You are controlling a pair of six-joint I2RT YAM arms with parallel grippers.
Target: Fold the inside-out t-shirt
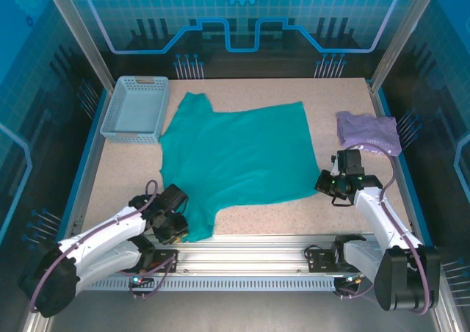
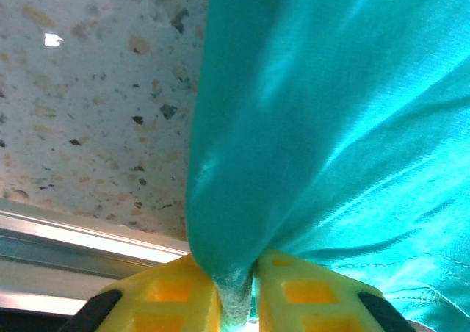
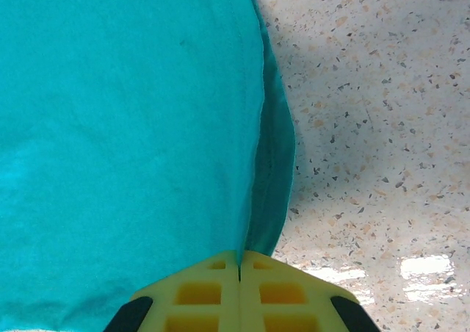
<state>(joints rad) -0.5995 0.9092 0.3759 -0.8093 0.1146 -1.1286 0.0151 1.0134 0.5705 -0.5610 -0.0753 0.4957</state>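
Left claw (image 2: 236,306): pinching t-shirt (image 1: 242,152) sleeve, nearer than the basket (image 1: 134,109).
T-shirt: flat, just right of basket; 0 folds.
Right claw (image 3: 239,262): pressed together at hem, far right of basket.
Remaining: every fold.

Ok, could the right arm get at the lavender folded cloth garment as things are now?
Probably not yet. The lavender folded cloth garment lies close by with bare speckled tabletop between, but the right claw is shut on the edge of the teal-green cloth t-shirt and must let go first.
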